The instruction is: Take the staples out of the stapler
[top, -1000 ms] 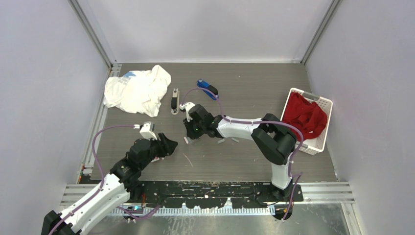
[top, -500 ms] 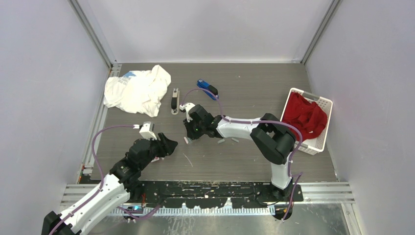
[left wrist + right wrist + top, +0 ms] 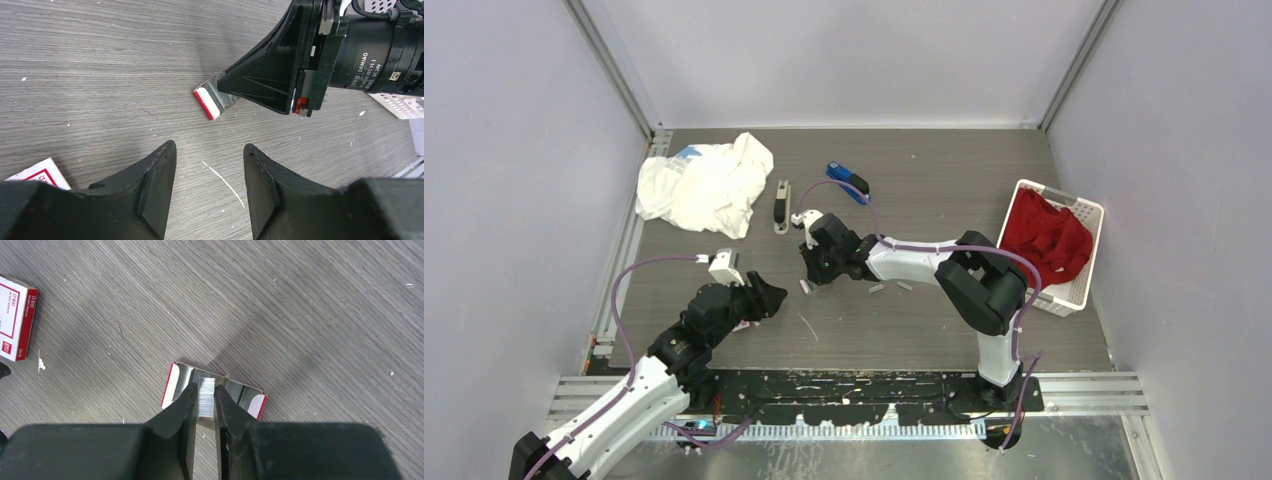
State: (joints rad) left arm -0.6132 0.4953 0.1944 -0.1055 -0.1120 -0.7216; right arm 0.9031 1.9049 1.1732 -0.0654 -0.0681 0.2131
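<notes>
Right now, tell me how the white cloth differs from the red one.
The white cloth lies loose on the table at far left; the red cloth sits inside the white basket at the right. The white cloth spreads wider; the red cloth is bunched. Both are crumpled.

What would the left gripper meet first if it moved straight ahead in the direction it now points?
Most likely the small red-edged tray of staples, under the right gripper. The left gripper aims its open jaws at it; only a thin white sliver lies between. Height is unclear.
</notes>
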